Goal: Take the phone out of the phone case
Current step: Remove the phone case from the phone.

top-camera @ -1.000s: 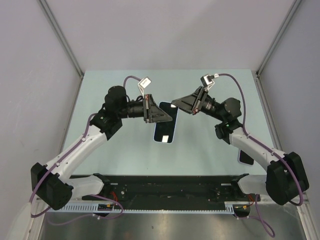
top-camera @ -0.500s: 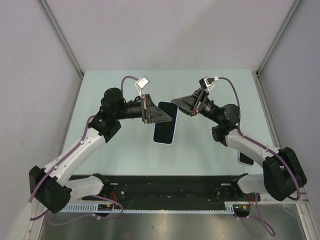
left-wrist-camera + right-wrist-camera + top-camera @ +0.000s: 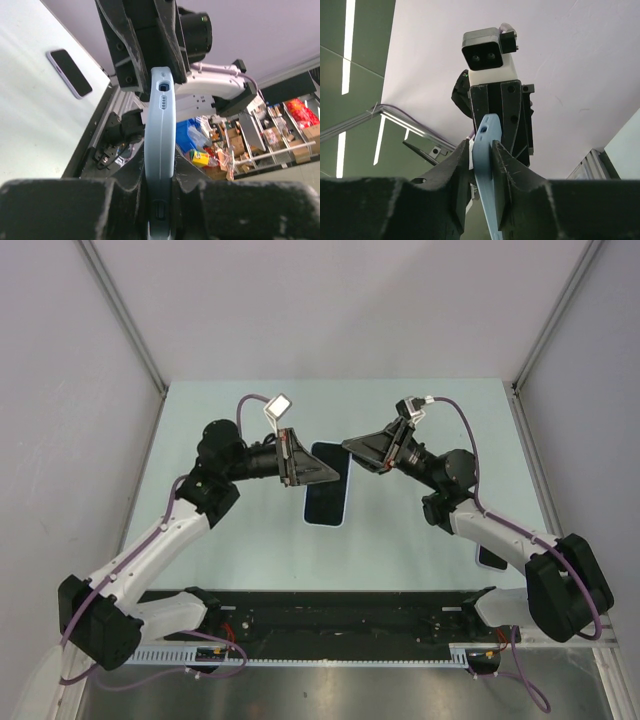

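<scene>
Pale green table (image 3: 230, 570), grey walls (image 3: 60, 390) closing it in on three sides. Both arms are reaching inward and meeting over the table's middle.

Left gripper (image 3: 326, 472): its wrist view is showing the jaws pressed in on the light-blue case (image 3: 160, 135), one dark finger (image 3: 75, 210) on each flat side. The case is standing edge-on between them, and its far end, with a small port and a row of holes, is pointing at the opposite gripper.

Right gripper (image 3: 350, 446): part open around the case, the two fingers (image 3: 447, 185) on either side of the blue edge without squeezing it. Beyond it the left gripper's wrist and camera are facing back.

From above, the phone (image 3: 328, 498) is showing as a dark face with a thin blue rim, sitting in the case. The two grippers are meeting at its far end from left and right, and the rest is extending toward the arm bases. Its near end is clear of the table.

A second phone (image 3: 70, 72) is lying flat on the table near the right arm, well apart from both grippers.
</scene>
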